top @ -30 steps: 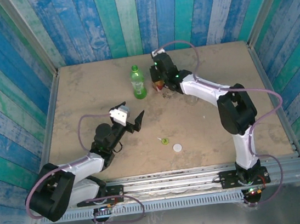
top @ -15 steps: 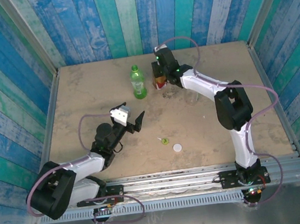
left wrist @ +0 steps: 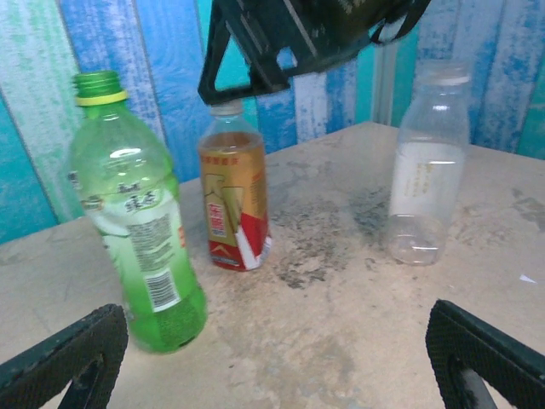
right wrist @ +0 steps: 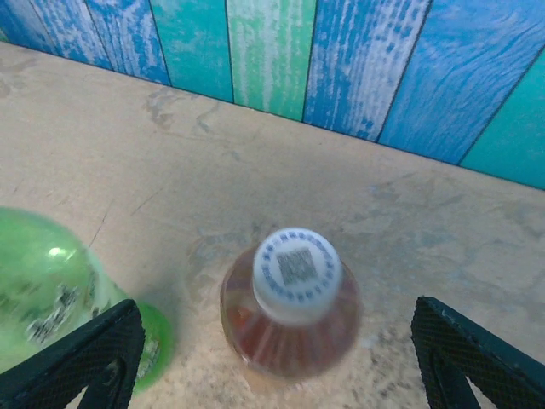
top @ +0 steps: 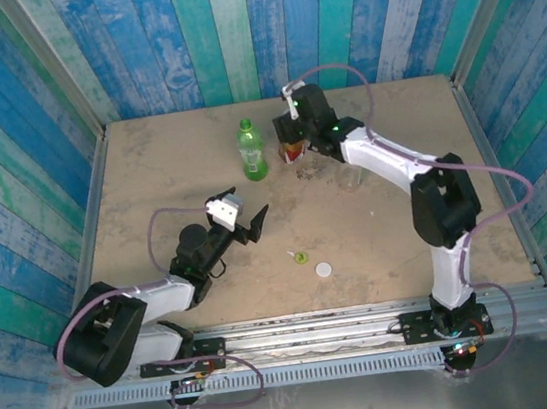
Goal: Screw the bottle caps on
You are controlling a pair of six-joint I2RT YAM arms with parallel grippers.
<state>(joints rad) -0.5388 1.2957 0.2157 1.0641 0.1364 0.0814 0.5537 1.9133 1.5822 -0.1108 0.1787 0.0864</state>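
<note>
Now right gripper [right wrist: 274, 307] jaws spread wide, either side of white cap [right wrist: 296, 266] atop amber bottle [left wrist: 232, 204], not touching. Left gripper [left wrist: 272, 358] likewise agape, well nearside of amber bottle. Yellow-green cap [top: 301, 256] loose, nearside too: likely light, slick; pinch across rim.

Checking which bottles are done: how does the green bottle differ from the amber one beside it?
The green bottle has a bare threaded neck; the amber bottle wears a white cap. The green bottle stands taller; the amber bottle is shorter. Both stand upright on the table.
</note>
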